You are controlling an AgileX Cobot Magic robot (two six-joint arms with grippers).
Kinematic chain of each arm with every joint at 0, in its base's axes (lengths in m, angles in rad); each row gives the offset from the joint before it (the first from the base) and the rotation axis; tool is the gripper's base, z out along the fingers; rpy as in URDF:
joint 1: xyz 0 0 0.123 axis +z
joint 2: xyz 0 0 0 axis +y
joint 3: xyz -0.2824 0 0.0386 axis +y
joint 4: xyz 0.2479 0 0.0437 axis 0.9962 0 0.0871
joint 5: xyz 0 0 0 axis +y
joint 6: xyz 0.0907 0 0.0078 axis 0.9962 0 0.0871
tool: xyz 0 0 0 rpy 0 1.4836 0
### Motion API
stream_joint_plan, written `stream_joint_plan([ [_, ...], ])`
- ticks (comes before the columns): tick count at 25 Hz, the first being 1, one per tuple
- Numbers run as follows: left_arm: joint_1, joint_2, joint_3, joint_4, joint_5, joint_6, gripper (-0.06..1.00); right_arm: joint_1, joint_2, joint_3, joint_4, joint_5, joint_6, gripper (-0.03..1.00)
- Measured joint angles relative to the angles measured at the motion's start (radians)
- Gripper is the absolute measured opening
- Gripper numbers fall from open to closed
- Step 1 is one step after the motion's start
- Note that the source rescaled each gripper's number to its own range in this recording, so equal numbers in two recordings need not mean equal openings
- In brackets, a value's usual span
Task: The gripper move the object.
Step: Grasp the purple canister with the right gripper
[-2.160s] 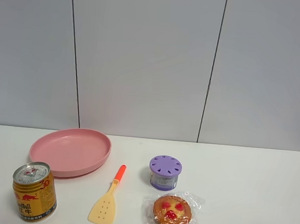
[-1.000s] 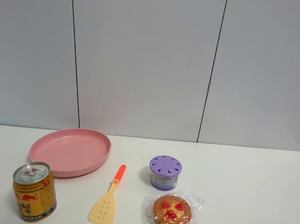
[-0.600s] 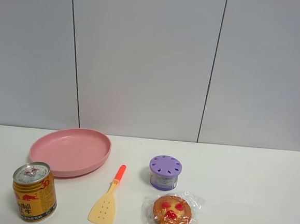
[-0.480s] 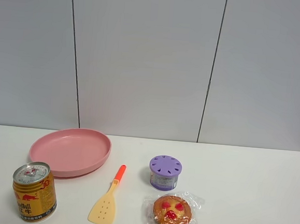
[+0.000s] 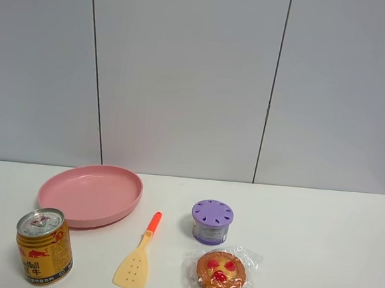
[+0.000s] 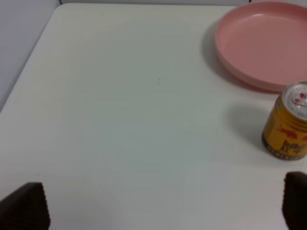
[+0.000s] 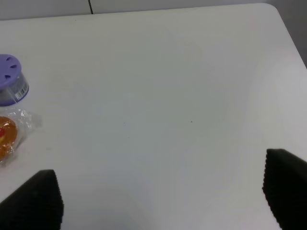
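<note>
The object, a squat canister with a lavender slotted lid [image 5: 212, 221], stands on the white table right of centre; it shows too in the right wrist view [image 7: 10, 79]. Neither arm appears in the exterior high view. My right gripper [image 7: 160, 201] hangs open above bare table, well to the side of the object, its dark fingertips [image 7: 36, 199] wide apart with nothing between them. My left gripper [image 6: 158, 206] is open too, over bare table beside the gold can [image 6: 286, 127], holding nothing.
A pink plate [image 5: 90, 194] lies at the back left. The gold drink can [image 5: 44, 246] stands at the front left. A yellow spatula with an orange handle [image 5: 137, 256] lies mid-table. A wrapped pastry with red spots [image 5: 220, 273] sits just in front of the object.
</note>
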Motion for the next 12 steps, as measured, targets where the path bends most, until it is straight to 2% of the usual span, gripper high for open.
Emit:
stream_joint_plan([
  [2, 0.0, 0.0, 0.0, 0.0, 0.0, 0.0, 1.0, 0.0, 0.0, 0.0, 0.0, 0.0, 0.0, 0.69],
  [7, 0.0, 0.0, 0.0, 0.0, 0.0, 0.0, 1.0, 0.0, 0.004, 0.0, 0.004, 0.0, 0.0, 0.5],
  [12, 0.0, 0.0, 0.0, 0.0, 0.0, 0.0, 1.0, 0.0, 0.103, -0.018, 0.057, -0.026, -0.001, 0.47],
])
